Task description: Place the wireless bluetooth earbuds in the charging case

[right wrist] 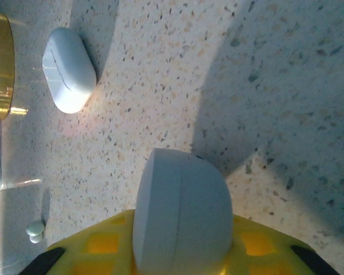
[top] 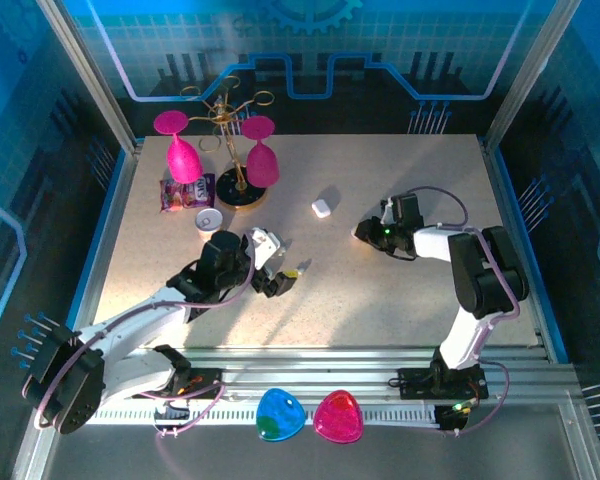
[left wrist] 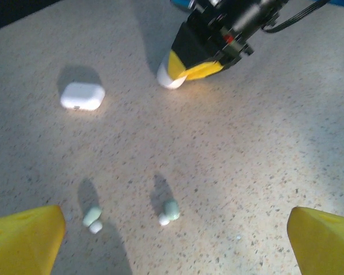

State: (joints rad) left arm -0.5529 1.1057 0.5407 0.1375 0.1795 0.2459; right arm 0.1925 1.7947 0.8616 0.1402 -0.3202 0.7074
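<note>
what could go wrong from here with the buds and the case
1. The two earbuds lie loose and close together under the open left hand; closing on one may flick the other away.
2. The case in the right hand looks shut, so a bud might not go in yet.

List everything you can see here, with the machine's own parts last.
loose case: one, white, centre.
held case: one, white, in the right gripper.
earbuds: two, pale mint, below the left gripper.
rack: one, gold, back left.
wine glasses: two, pink, hanging from the rack.
snack packet: one, purple, beside the rack.
round object: one, white, by the packet.
triangular pieces: two, blue and pink, front rail.
left gripper: one, yellow-fingered, open.
right gripper: one, yellow-fingered, shut on the held case.
</note>
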